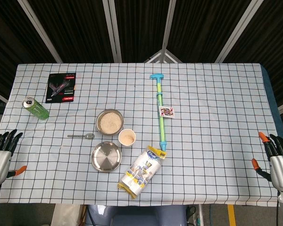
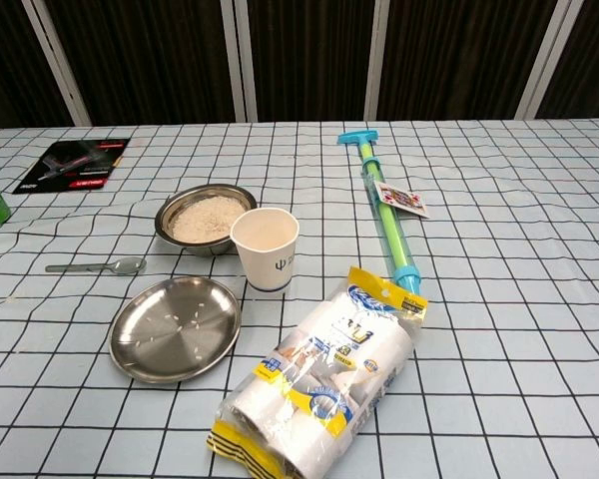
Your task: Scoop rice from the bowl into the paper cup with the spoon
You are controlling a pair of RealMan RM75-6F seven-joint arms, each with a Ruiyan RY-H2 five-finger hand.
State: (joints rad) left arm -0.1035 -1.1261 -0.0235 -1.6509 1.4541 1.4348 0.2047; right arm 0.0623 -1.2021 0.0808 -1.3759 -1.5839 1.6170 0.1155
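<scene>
Checked table (image 1: pixel 217 155), bowl (image 1: pixel 109 121), cup (image 1: pixel 127 137), spoon (image 1: pixel 80 136), plate (image 1: pixel 106 157), etc.

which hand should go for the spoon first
Left, probably. The spoon lies left of the rice bowl, on the side of the left hand. The right hand sits at the far right edge, with the cup in between.

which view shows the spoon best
The chest view: the spoon lies close and large, bowl end toward the rice bowl. The head view shows it only as a small sliver from above.
</scene>
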